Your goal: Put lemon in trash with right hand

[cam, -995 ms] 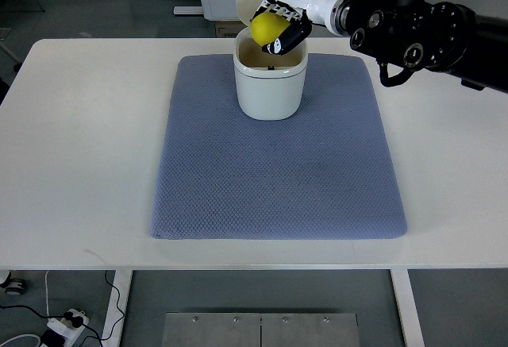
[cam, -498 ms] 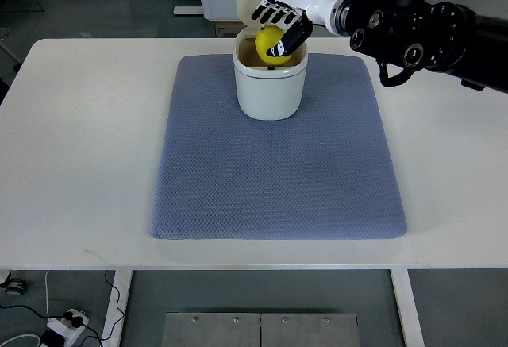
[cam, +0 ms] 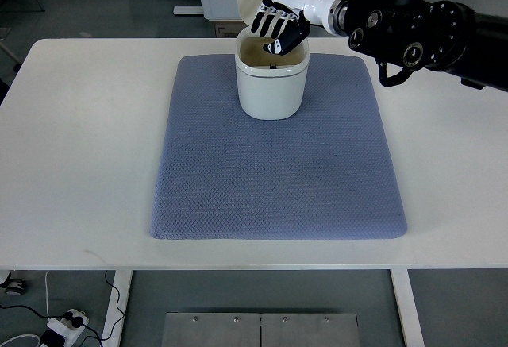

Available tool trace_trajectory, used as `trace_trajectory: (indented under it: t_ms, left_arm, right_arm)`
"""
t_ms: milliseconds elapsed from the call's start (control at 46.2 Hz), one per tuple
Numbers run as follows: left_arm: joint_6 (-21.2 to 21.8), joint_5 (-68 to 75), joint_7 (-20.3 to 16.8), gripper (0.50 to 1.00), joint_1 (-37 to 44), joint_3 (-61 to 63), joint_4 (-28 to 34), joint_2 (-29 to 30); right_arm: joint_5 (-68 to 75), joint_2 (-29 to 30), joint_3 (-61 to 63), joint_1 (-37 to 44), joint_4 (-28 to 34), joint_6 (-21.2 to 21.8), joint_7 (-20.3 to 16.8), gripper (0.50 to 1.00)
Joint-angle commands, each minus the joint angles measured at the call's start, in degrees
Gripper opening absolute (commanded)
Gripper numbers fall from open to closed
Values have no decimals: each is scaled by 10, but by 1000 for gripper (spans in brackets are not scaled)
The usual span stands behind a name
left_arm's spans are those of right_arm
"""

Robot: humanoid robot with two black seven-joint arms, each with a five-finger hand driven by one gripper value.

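**One Hand Over One Open Bin**

The right hand (cam: 278,27), fingers spread and holding nothing, hovers above a single white trash bin (cam: 271,85), lid tipped back, standing at the far edge of one blue-grey mat (cam: 278,156) on the white counter (cam: 87,140). The lemon cannot be seen; the bin's interior looks dim.

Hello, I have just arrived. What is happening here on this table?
The right robot hand hovers over the open white plastic trash bin, its fingers spread and holding nothing. No lemon shows anywhere in this view, so it is probably inside the bin already. The bin stands at the far end of a blue-grey fabric mat on the white table.
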Motion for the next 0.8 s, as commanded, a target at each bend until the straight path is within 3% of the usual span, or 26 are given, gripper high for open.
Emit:
trace_trajectory:
  t_ms: [0,151,649,779]
  left_arm:
    - [0,0,0,1000,0,0,0,0]
    - [0,0,0,1000,0,0,0,0]
    - [0,0,0,1000,0,0,0,0]
    - [0,0,0,1000,0,0,0,0]
  right_arm:
    - [1,0,0,2,3,1,-1,575]
    - [2,-3,2,6,15,1,-2,581]
    - [-2,-136,40,4,65,7,-2,602]
    - [-2,-158,65,-4,71,7,-3,638]
